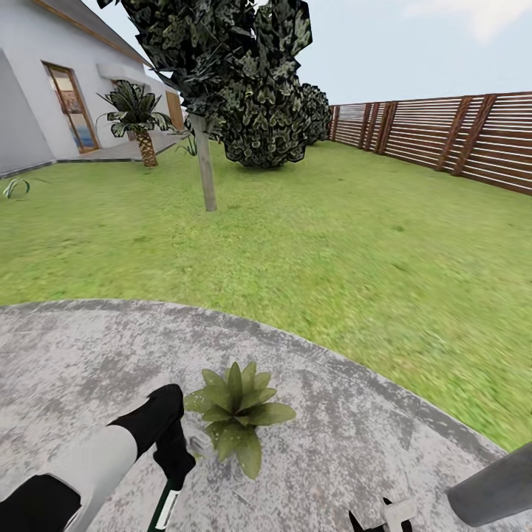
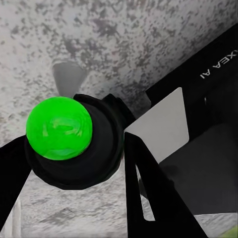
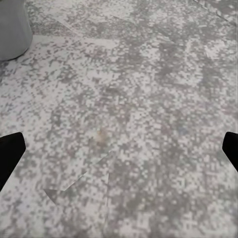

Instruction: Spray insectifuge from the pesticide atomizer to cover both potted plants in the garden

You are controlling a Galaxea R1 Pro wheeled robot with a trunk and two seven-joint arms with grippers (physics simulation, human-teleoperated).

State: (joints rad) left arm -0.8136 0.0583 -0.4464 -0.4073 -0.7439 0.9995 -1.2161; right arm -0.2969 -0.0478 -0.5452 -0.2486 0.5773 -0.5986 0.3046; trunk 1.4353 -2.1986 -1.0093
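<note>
1. One low potted plant (image 1: 236,417), a rosette of pointed green leaves, sits on the grey speckled paving (image 1: 355,443) of the garden, close in front of the robot at about 6 o'clock in the head view; its pot is hidden under the leaves.
2. Just beside it at its 9 o'clock hangs the black left end effector (image 1: 177,462), with a slim green-and-white stem (image 1: 166,510) running down below it.
3. Seen from the left wrist camera, the left end effector (image 2: 74,148) is clamped around a dark rounded sprayer head topped with a glossy bright-green ball (image 2: 58,128); I take this to be the pesticide atomizer, already picked up.
4. Seen from the right wrist camera, the black fingertips (image 3: 10,153) of the right end effector (image 3: 119,151) stand spread wide apart over bare paving, holding nothing.
5. Judged from this, the pick-up is done and the step in hand is spraying this first plant.
6. Next, the nozzle should be aimed at the rosette's centre and swept across all the leaves; which way the nozzle faces cannot be told here.
7. Beyond the paving lie green lawn (image 1: 332,236), a dark bushy tree (image 1: 244,89) at 12 o'clock and a brown slatted wooden fence (image 1: 458,133) at 2 o'clock.
8. After full coverage, the second plant must be sought elsewhere.
</note>
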